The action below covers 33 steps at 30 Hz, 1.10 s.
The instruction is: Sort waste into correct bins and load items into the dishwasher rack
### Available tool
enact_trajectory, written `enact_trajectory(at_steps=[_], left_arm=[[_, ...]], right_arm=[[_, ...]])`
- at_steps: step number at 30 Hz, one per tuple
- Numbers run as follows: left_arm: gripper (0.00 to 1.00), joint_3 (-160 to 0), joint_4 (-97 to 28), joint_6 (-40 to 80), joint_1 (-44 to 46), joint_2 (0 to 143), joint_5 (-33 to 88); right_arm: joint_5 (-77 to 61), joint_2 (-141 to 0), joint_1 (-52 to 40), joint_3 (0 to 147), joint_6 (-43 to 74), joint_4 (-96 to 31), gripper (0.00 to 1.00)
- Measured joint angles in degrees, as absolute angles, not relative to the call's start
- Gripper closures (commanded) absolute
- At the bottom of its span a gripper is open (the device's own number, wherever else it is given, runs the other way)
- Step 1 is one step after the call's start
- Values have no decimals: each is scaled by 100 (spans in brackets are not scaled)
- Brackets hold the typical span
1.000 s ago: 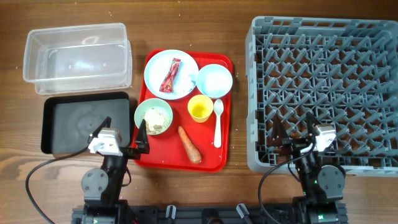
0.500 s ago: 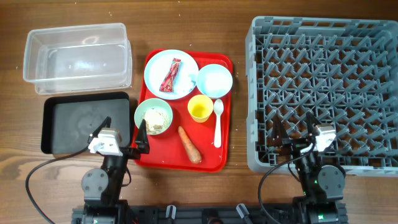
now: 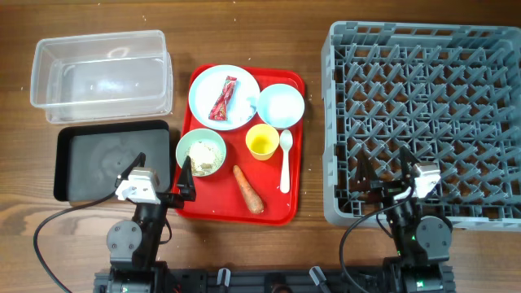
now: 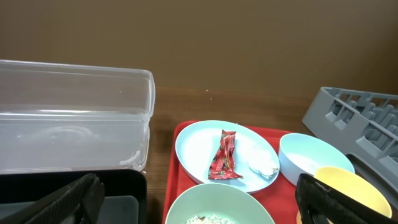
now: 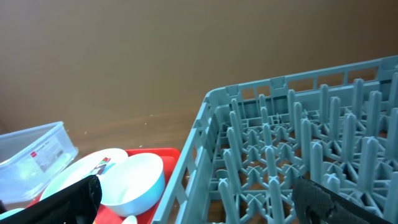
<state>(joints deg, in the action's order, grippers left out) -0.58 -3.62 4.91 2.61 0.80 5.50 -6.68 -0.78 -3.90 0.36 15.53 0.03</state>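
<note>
Overhead shows no change over the last second: both arms parked, sorting not yet begun
Nearest the robot, the left gripper point(image 3: 163, 166) sits with its jaws spread wide and empty at the near-left edge of the red serving tray point(image 3: 273, 210), and the right gripper point(image 3: 383, 167) is just as wide and empty over the near edge of the dishwasher rack point(image 3: 334, 122); beyond them, all on the tray, lie the carrot point(image 3: 248, 190), the green bowl point(image 3: 183, 152) with its rice scraps point(image 3: 203, 159), the yellow cup point(image 3: 261, 142) and the spoon point(image 3: 285, 160), then the plate point(image 3: 199, 98) carrying the red wrapper point(image 3: 224, 98) and the paper ball point(image 3: 245, 102), and the blue bowl point(image 3: 281, 104); the black tray point(image 3: 89, 163) and the clear tub point(image 3: 102, 37) beyond it hold nothing, so every step seems left to do
</note>
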Motion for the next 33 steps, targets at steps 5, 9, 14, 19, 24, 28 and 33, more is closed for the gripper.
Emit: enact_trajectory(at_steps=[5,9,14,19,24,28,33], left_arm=[[0,-163,-519,576,261,178,552],[0,-600,-755,628,261,705,567],[0,-1557,-1227,637,261,1925,591],[0,-2853,-2150,635,261,3422,591],[0,-4713,-4101,639,261,5203,659],[0,-5986,-5690,650,261,6281,742],[0,-6534,-5885,650,261,6831,766]], right_arm=[[-792,-165,-390,242,1544,-438,0],[-797,-558,-390,851,1354,-913,0],[-812,-1431,-390,1815,1009,-1568,1],[-812,-2650,-390,2864,722,-2364,0],[-812,-4021,-390,3990,582,-3417,0],[-812,-4912,-390,4733,548,-4193,0],[-816,-5500,-390,5078,545,-4530,0]])
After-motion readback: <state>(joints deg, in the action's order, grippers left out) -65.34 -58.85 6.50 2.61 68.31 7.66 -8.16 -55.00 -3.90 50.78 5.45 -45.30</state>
